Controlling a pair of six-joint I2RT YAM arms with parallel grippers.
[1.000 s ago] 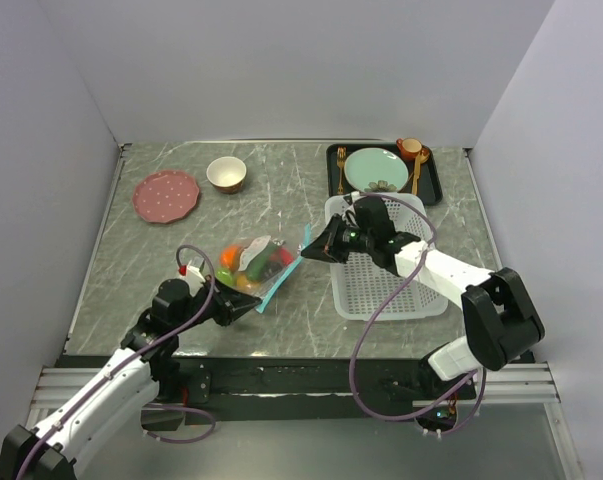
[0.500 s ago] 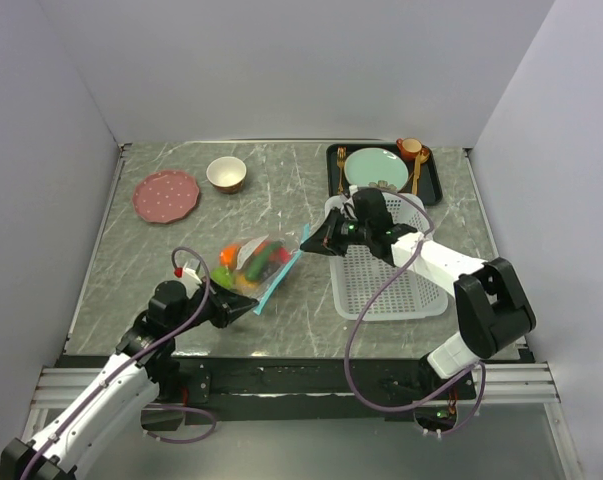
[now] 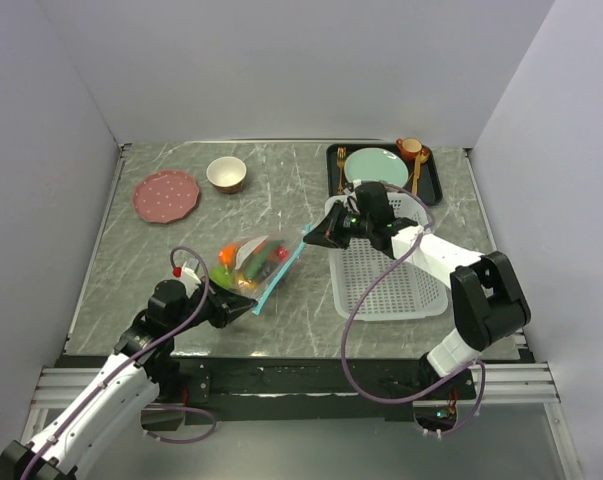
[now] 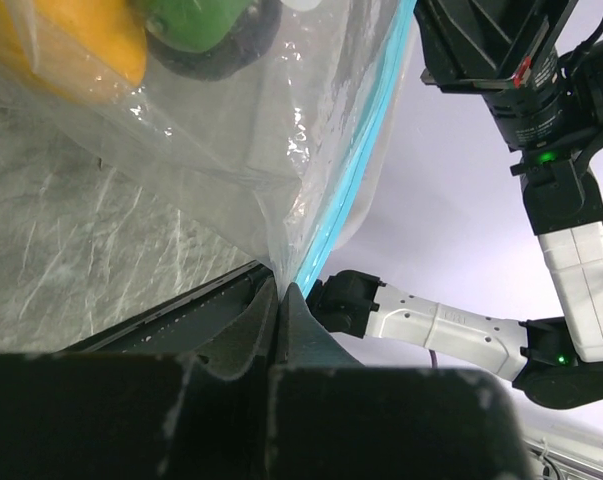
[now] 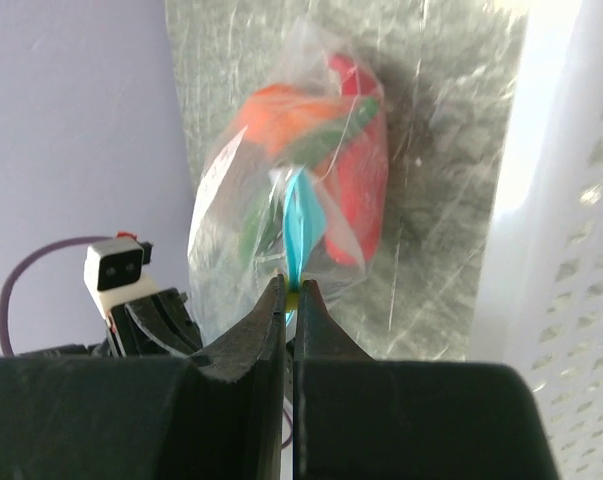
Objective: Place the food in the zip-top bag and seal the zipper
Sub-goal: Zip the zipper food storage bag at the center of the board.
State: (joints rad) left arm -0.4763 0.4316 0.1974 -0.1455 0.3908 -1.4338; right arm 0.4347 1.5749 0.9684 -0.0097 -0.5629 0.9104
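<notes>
Both ends held: over the desk (image 3: 151, 262), the zip-top bag (image 3: 253, 247) stretches between my two arms.
Food (image 3: 241, 266) sits inside; left gripper (image 3: 255, 306) pinches the teal zipper (image 3: 282, 270) at its near end, right gripper (image 3: 309, 238) pinches its far end.

The bench (image 3: 141, 260) is grey with white streaks. The plate (image 3: 166, 196) is pink with little dots. The zipper (image 3: 283, 268) is bright blue. The basket (image 3: 421, 292) is white.
</notes>
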